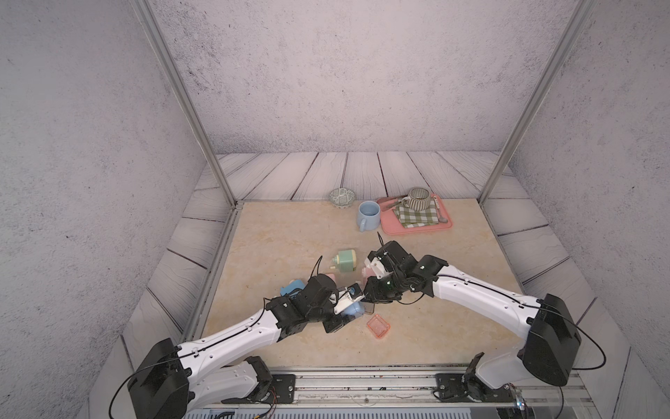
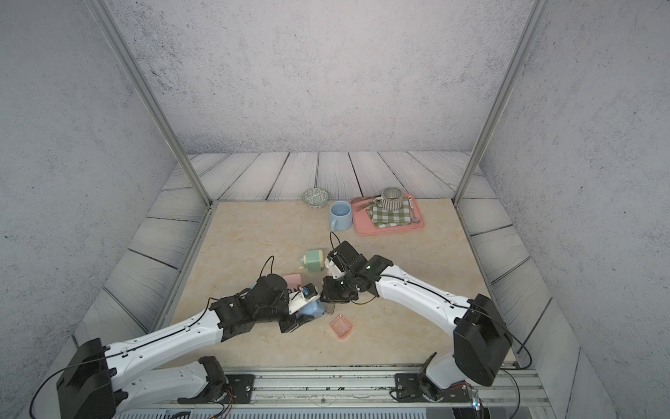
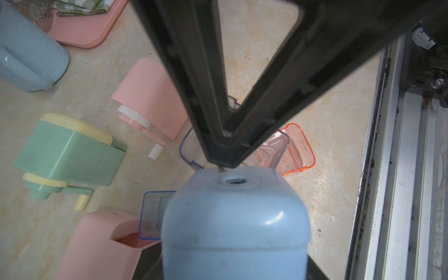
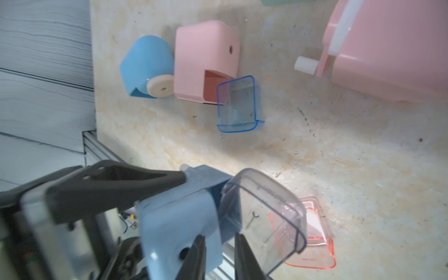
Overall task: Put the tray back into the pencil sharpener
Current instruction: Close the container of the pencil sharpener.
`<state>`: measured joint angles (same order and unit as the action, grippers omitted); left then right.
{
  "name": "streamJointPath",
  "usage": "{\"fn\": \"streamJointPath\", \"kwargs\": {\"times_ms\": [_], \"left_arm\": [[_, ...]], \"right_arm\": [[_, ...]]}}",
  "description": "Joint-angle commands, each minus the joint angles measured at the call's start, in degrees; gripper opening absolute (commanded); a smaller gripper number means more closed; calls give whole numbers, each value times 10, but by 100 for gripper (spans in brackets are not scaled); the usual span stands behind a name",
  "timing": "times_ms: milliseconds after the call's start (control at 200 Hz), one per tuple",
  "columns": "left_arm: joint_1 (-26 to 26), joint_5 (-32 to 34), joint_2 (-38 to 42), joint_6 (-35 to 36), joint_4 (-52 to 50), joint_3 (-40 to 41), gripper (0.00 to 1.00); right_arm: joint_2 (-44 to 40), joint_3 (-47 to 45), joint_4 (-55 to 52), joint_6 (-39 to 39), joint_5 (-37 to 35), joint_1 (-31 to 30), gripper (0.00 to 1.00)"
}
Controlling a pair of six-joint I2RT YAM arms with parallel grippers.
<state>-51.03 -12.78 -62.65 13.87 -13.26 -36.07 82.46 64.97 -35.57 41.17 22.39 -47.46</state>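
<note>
1. Clear tray [image 4: 271, 194] sits partway in the slot of the pale blue sharpener [image 4: 174, 218], most of it jutting out, raised off the table at front centre
2. Five sharpeners, left to right across the table: mid-blue sharpener [image 4: 145, 63], small pink sharpener [image 4: 206, 55], green sharpener [image 3: 70, 150], the pale blue one, crank-handled pink sharpener [image 3: 150, 97]
3. Three sharpener trays: blue-edged tray [image 4: 238, 104], the clear one, orange tray [image 1: 378, 326]
4. Left gripper [image 1: 348, 311] clamps the pale blue sharpener's body; right gripper [image 4: 220, 240] has its jaws slightly parted at the slot's edge
5. Only the wrist views show the blue-edged tray, lying at the small pink sharpener's open slot; the left arm covers it in both top views
6. At the back: patterned bowl [image 1: 341, 197], blue mug [image 1: 369, 216], then a serving tray [image 1: 417, 228] carrying a checked cloth [image 1: 415, 216], striped mug [image 1: 418, 198] and spoon [image 1: 440, 212]
</note>
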Motion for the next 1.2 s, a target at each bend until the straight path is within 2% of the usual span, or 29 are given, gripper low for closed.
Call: {"fn": "streamJointPath", "kwargs": {"times_ms": [0,85,150,235,435,646,821,1001,1191], "left_arm": [[-1,-20,-4,22,21,5,20],[0,-33,-6,38,18,8,20],[0,-43,-10,55,17,12,20],[0,-57,-16,78,10,12,20],[-1,-55,-17,96,-40,-7,20],[0,-72,-10,95,-23,3,20],[-1,-81,-5,100,-9,5,20],[-1,-77,17,112,-7,7,20],[-1,-79,39,128,3,14,20]], "right_arm": [[-35,5,-25,-23,18,8,31],[-51,0,-66,-74,-9,19,38],[-57,-7,-100,-133,-54,21,43],[-53,-26,-103,-203,-85,22,50],[-41,-51,-44,-326,-37,23,63],[-13,-41,-53,-407,-16,23,65],[21,-22,-79,-415,10,32,66],[14,-12,-75,-342,127,79,70],[-2,-38,-74,-315,227,147,82]]}}
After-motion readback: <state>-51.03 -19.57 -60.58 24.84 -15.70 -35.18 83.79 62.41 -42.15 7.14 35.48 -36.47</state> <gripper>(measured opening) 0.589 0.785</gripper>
